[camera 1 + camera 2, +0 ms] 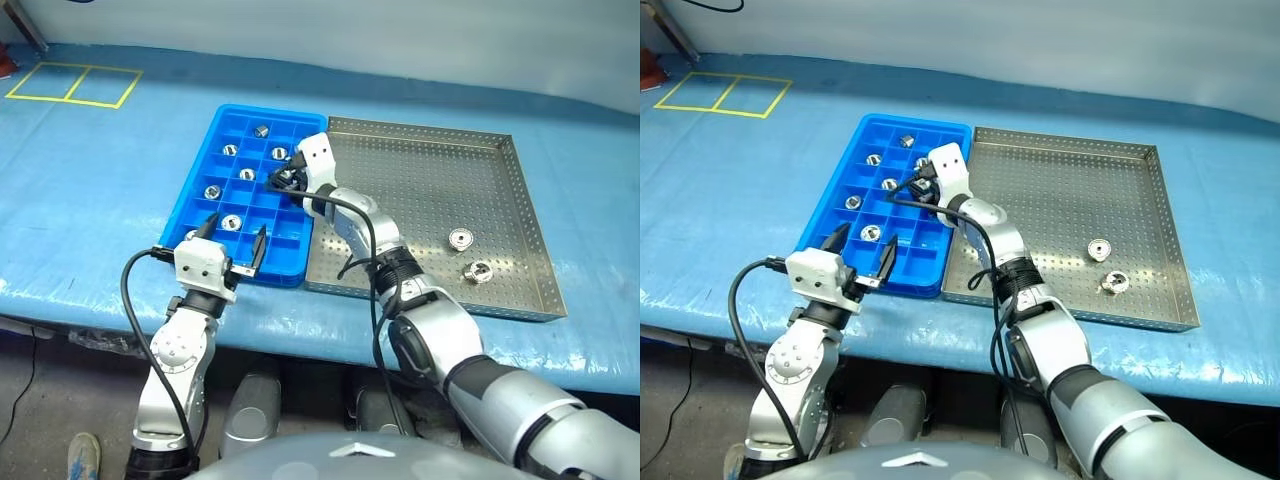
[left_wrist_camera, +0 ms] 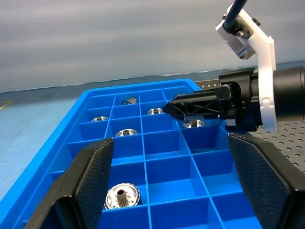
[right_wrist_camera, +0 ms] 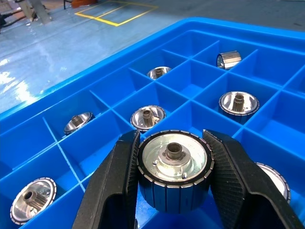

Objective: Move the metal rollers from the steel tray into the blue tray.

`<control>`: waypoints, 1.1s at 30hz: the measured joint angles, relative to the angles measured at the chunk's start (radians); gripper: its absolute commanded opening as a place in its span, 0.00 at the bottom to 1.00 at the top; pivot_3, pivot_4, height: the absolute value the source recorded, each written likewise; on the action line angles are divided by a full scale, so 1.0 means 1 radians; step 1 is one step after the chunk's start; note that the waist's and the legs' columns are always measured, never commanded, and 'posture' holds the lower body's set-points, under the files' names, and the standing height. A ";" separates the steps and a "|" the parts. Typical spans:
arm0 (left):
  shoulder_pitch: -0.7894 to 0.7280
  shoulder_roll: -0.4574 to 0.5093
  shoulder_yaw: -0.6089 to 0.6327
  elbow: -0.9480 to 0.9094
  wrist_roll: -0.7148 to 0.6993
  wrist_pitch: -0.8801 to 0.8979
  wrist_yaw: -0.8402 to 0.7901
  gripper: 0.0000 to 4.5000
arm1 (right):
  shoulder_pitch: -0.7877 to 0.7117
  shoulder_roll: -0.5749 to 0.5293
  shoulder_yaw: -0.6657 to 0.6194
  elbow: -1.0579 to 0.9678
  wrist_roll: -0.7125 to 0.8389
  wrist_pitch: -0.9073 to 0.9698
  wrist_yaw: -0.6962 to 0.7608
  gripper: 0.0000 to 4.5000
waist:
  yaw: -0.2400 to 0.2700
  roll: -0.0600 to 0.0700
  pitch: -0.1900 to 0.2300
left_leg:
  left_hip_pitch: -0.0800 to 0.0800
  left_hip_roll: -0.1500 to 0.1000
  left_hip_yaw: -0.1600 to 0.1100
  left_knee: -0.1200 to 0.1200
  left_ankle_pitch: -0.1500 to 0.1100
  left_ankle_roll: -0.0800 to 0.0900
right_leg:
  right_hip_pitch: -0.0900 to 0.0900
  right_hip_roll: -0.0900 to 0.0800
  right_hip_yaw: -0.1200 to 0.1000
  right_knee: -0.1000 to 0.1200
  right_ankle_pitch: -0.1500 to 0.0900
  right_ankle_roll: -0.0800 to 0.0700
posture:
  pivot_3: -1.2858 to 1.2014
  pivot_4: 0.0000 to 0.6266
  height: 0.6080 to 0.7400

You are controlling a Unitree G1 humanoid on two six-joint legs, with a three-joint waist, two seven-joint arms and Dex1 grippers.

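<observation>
The blue tray (image 1: 198, 196) lies to the left of the steel tray (image 1: 430, 185), and several metal rollers (image 1: 231, 222) sit in its compartments. Two rollers (image 1: 460, 238) (image 1: 479, 271) lie on the steel tray's perforated floor near its front right. My right gripper (image 1: 286, 181) hangs over the middle of the blue tray, shut on a ridged roller (image 3: 174, 169) held just above the compartments. Over the blue tray's front edge my left gripper (image 1: 237, 231) stands open with nothing in it. From the left wrist view the right gripper (image 2: 177, 108) reaches in over the far cells.
Both trays rest on a blue table cover (image 1: 100, 200) whose front edge runs just below them. Yellow tape squares (image 1: 75, 83) mark the far left corner. Black cables (image 1: 365, 250) loop along my right forearm.
</observation>
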 measured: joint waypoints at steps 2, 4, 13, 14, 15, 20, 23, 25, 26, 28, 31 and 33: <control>-0.005 0.000 -0.007 0.000 0.009 -0.004 0.001 0.92 | -0.004 0.004 0.015 0.019 -0.021 -0.020 0.008 0.38 | 0.001 0.000 0.000 | 0.000 0.000 -0.001 0.000 0.000 0.000 | 0.000 0.000 -0.001 0.000 0.000 0.000 | 0.68 0.24 1.00; -0.007 0.001 -0.015 0.000 0.014 -0.006 0.000 0.92 | -0.008 0.010 0.022 0.033 -0.034 -0.035 0.008 0.38 | 0.001 0.000 0.000 | 0.000 0.000 -0.001 0.000 0.000 -0.001 | 0.000 0.000 -0.002 0.000 0.000 0.000 | 0.68 0.24 1.00; -0.006 -0.002 -0.013 0.000 0.022 -0.008 0.005 0.92 | -0.065 0.025 0.033 0.160 -0.081 -0.110 -0.016 0.60 | 0.005 0.000 0.000 | 0.000 0.001 -0.009 -0.005 0.004 -0.007 | 0.001 0.000 -0.010 0.001 -0.001 -0.002 | 0.69 0.24 1.00; -0.005 -0.002 -0.012 0.000 0.022 -0.008 0.006 0.92 | -0.070 0.026 0.033 0.174 -0.083 -0.121 -0.019 0.67 | 0.005 0.000 0.000 | 0.001 0.001 -0.009 -0.006 0.005 -0.008 | 0.001 0.000 -0.011 0.001 -0.001 -0.003 | 0.69 0.24 1.00; -0.005 -0.003 -0.012 0.000 0.023 -0.008 0.007 0.92 | -0.073 0.026 0.031 0.184 -0.083 -0.134 -0.021 0.75 | 0.006 0.000 0.000 | 0.001 0.001 -0.010 -0.006 0.005 -0.008 | 0.001 0.000 -0.011 0.001 -0.001 -0.003 | 0.69 0.24 1.00; -0.035 -0.002 -0.025 0.000 0.031 -0.009 0.003 0.92 | -0.037 0.009 -0.003 0.161 -0.059 -0.181 -0.005 0.89 | 0.020 0.000 0.000 | 0.001 0.001 -0.013 -0.008 0.006 -0.009 | 0.002 0.000 -0.014 0.001 -0.002 -0.004 | 0.67 0.24 1.00; -0.090 -0.006 -0.053 0.013 0.029 -0.009 -0.013 0.92 | 0.074 -0.028 -0.022 -0.011 -0.027 -0.168 0.021 0.89 | 0.039 0.000 0.000 | 0.000 0.000 -0.015 -0.008 0.006 -0.009 | 0.004 0.000 -0.015 0.000 -0.002 -0.004 | 0.65 0.24 1.00; -0.120 -0.016 -0.062 0.027 0.022 -0.010 -0.030 0.92 | 0.167 -0.083 -0.038 -0.152 -0.012 -0.123 0.028 0.89 | 0.048 0.001 0.000 | 0.000 -0.002 -0.017 -0.006 0.006 -0.009 | 0.006 -0.001 -0.016 -0.001 -0.002 -0.004 | 0.64 0.24 1.00; -0.138 -0.020 -0.069 0.045 0.014 -0.010 -0.039 0.92 | 0.214 -0.118 -0.047 -0.226 -0.011 -0.089 0.024 0.89 | 0.049 0.002 0.000 | 0.000 -0.002 -0.017 -0.006 0.006 -0.009 | 0.007 -0.002 -0.016 -0.002 -0.002 -0.004 | 0.62 0.24 1.00; -0.166 -0.021 -0.083 0.079 0.003 -0.010 -0.062 0.92 | 0.312 -0.189 -0.065 -0.376 -0.012 -0.009 0.010 0.89 | 0.044 0.002 0.000 | 0.000 -0.002 -0.018 -0.005 0.006 -0.009 | 0.007 -0.002 -0.017 -0.002 -0.002 -0.004 | 0.61 0.24 1.00; -0.205 -0.018 -0.117 0.128 0.002 -0.013 -0.097 0.92 | 0.451 -0.273 -0.099 -0.582 -0.014 0.124 -0.027 0.89 | 0.026 0.003 -0.001 | 0.001 -0.001 -0.017 -0.004 0.005 -0.009 | 0.007 -0.002 -0.017 -0.001 -0.004 -0.007 | 0.58 0.24 1.00; -0.229 -0.022 -0.137 0.165 0.000 -0.019 -0.117 0.92 | 0.530 -0.320 -0.116 -0.705 -0.016 0.204 -0.046 0.89 | 0.000 0.005 -0.002 | 0.001 -0.001 -0.017 -0.004 0.005 -0.009 | 0.007 -0.002 -0.017 0.000 -0.004 -0.008 | 0.58 0.24 1.00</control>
